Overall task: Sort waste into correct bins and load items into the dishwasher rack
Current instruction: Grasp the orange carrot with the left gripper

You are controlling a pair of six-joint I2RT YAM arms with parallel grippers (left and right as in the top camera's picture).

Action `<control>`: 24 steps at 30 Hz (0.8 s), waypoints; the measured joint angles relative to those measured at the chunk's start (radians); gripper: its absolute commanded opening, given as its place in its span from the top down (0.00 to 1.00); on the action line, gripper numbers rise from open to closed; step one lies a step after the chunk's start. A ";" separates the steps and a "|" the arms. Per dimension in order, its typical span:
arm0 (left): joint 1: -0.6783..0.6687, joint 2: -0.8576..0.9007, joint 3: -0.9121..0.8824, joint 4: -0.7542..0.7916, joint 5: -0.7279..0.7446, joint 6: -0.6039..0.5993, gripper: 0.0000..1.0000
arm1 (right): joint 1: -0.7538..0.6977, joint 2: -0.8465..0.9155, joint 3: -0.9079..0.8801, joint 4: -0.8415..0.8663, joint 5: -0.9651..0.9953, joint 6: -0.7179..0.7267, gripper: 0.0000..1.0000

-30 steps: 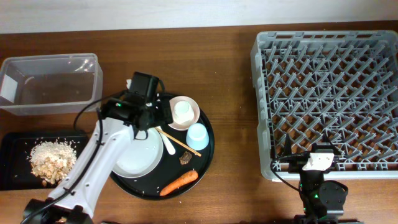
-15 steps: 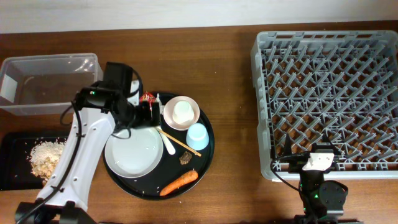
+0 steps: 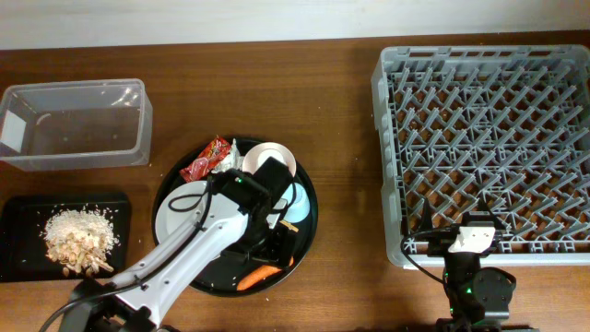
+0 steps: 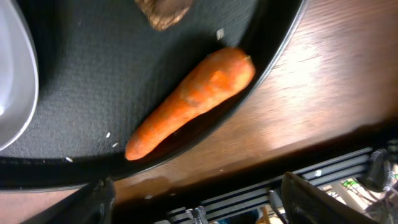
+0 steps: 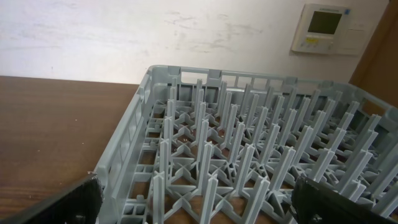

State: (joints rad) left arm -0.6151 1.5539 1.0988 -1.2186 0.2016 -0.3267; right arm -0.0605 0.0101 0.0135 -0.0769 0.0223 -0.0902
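Observation:
My left gripper (image 3: pixel 277 247) is open and empty, low over the front of the large round black tray (image 3: pixel 309 231). The orange carrot (image 4: pixel 193 99) lies on that tray just ahead of the fingers (image 4: pixel 199 205); it also shows in the overhead view (image 3: pixel 258 275). A brown scrap (image 4: pixel 163 12) lies beyond it. The white plate (image 3: pixel 177 219) is on the tray's left. The red wrapper (image 3: pixel 205 159) lies on the tray's far left rim. My arm hides most of the pinkish bowl (image 3: pixel 263 150); the light blue cup (image 3: pixel 299 201) peeks out. My right gripper (image 5: pixel 199 208) is open at the grey rack (image 3: pixel 489 138).
The clear tub (image 3: pixel 74 124) stands at the far left, empty. The shallow black rectangular tray (image 3: pixel 18 217) in front of it holds a pile of rice with brown scraps (image 3: pixel 78 235). The rack fills the lower part of the right wrist view.
My left arm swung from the tray's far left, near the clear tub, to its front over the carrot. The red wrapper now lies uncovered on the rim. The right arm has not moved.

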 measured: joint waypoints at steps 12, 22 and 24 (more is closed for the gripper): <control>0.000 0.005 -0.237 0.260 -0.076 -0.018 0.21 | 0.000 0.000 0.000 0.000 0.000 0.000 0.01; -0.023 0.006 -0.262 0.335 -0.096 -0.018 0.21 | 0.000 0.000 0.000 0.000 0.000 -0.001 0.01; -0.043 0.006 -0.280 0.360 -0.103 -0.018 0.25 | 0.000 0.000 0.000 0.000 0.000 0.000 0.01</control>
State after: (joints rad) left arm -0.6582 1.5597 0.8188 -0.8589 0.0990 -0.3447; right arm -0.0605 0.0101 0.0135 -0.0765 0.0227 -0.0902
